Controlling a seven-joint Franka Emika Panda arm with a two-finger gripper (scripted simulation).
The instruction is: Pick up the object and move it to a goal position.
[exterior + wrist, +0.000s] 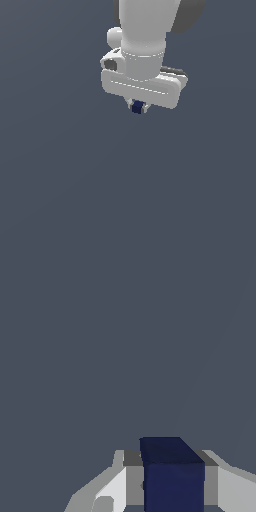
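Note:
The object is a small dark navy-blue block (137, 107), held between the short fingers under my white gripper (137, 108). In the exterior view the gripper hangs in the upper middle, with the arm's white body above it hiding most of the fingers. In the wrist view the block (172, 473) fills the gap between the two grey-white fingers (116, 488), which press against its sides. The gripper (172, 481) is shut on the block. No goal marker shows in either view.
A plain dark grey-blue surface (75, 190) fills both views. No other objects, containers or edges show.

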